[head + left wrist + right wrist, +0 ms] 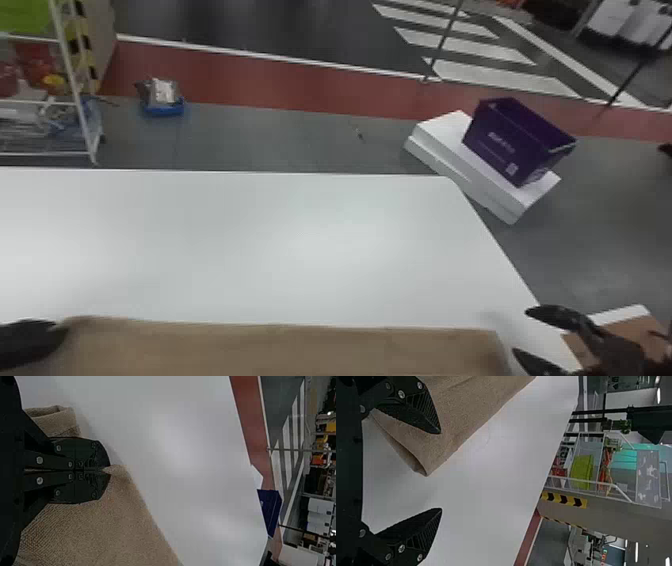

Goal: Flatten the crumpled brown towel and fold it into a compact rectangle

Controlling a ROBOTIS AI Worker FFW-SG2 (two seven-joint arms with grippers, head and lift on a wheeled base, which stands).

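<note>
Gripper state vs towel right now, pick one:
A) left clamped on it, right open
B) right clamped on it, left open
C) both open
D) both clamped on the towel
A: the left gripper is shut on the towel's corner, while the right gripper's fingers stand wide apart.

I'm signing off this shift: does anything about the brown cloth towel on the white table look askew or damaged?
No visible damage. The brown cloth towel looks untidy: its layers gape at the corner by the open black right gripper, and it bunches beside the closed black left gripper.
</note>
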